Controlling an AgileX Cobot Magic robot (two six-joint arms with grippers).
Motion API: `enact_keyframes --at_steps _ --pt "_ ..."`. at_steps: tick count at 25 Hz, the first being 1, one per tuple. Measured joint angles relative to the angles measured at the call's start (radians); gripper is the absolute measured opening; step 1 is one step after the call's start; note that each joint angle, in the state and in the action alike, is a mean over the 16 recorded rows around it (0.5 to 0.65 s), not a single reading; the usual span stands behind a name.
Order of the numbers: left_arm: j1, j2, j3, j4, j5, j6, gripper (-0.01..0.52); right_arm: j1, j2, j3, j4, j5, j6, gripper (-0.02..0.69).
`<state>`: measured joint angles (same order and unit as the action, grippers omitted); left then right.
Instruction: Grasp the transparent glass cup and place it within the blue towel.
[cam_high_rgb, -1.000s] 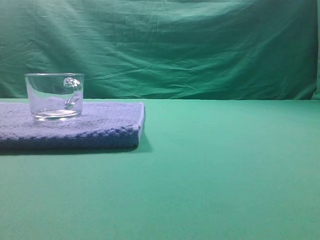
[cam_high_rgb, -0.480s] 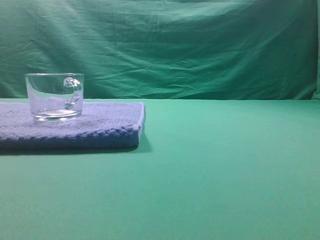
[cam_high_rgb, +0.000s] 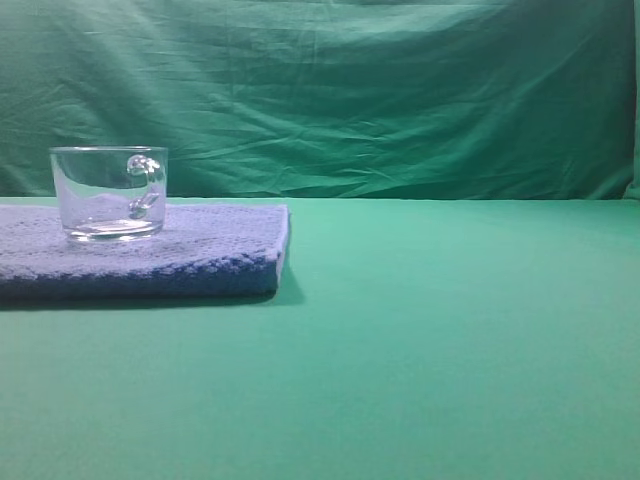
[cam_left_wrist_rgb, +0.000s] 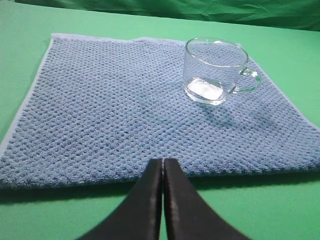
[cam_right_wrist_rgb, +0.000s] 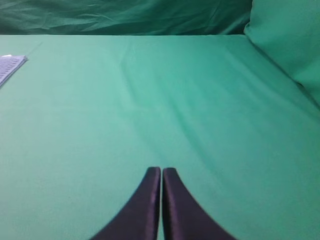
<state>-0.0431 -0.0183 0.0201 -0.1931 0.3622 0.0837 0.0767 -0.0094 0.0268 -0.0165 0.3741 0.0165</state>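
The transparent glass cup (cam_high_rgb: 108, 192) stands upright on the blue towel (cam_high_rgb: 200, 250) at the left of the exterior view, its handle turned to the right. In the left wrist view the cup (cam_left_wrist_rgb: 215, 71) sits on the towel's (cam_left_wrist_rgb: 110, 110) far right part. My left gripper (cam_left_wrist_rgb: 163, 161) is shut and empty, hanging just before the towel's near edge, well apart from the cup. My right gripper (cam_right_wrist_rgb: 161, 170) is shut on nothing over bare green cloth. Only a corner of the towel (cam_right_wrist_rgb: 10, 65) shows at the left edge of the right wrist view. Neither gripper appears in the exterior view.
Green cloth (cam_high_rgb: 440, 340) covers the table and a wrinkled green backdrop (cam_high_rgb: 350, 90) hangs behind it. A raised fold of green cloth (cam_right_wrist_rgb: 290, 40) stands at the right in the right wrist view.
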Motion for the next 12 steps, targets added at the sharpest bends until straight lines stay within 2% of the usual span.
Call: enact_keyframes --at_steps 12 --pt "0.000 0.000 0.000 0.000 0.000 0.000 0.000 0.000 0.000 0.000 -0.002 0.000 0.000 0.000"
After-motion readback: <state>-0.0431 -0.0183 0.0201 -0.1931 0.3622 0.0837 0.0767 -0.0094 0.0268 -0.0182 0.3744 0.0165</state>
